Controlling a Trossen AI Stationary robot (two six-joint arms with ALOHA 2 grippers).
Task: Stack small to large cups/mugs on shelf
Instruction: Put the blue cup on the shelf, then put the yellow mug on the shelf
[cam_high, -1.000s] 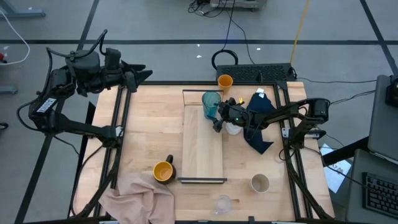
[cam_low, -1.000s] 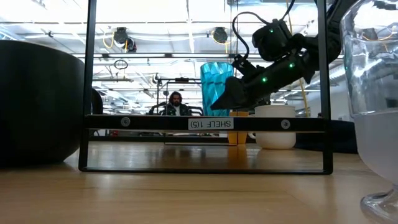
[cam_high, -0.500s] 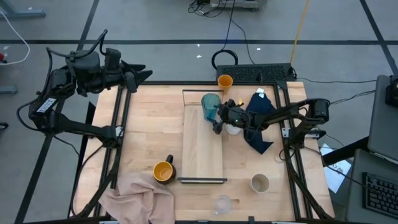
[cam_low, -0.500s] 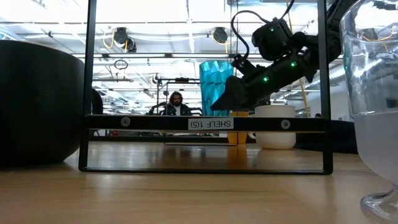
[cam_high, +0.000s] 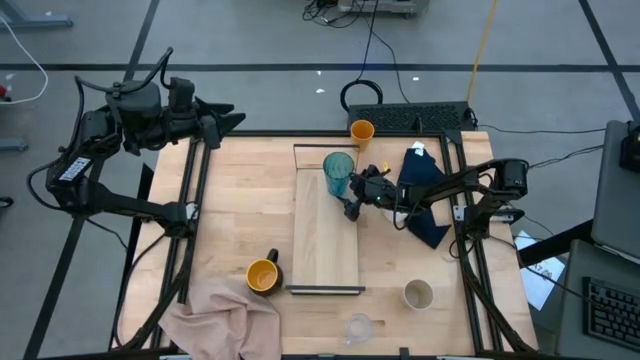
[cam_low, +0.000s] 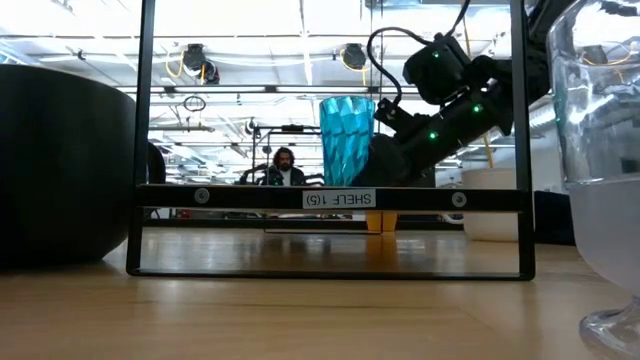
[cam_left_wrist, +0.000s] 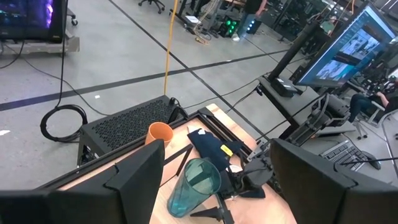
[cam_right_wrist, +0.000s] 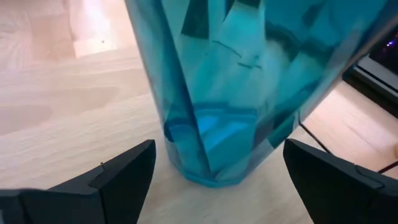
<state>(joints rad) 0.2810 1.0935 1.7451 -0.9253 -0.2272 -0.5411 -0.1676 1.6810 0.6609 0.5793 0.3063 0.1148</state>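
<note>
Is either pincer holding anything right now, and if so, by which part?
Nothing is held. The right pincer stands open beside the teal tumbler on the shelf; the left pincer waits open.

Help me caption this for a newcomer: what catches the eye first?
The teal tumbler standing upright at the far end of the shelf, with the right gripper open just beside it. The left gripper waits open at the table's far left corner.
</note>
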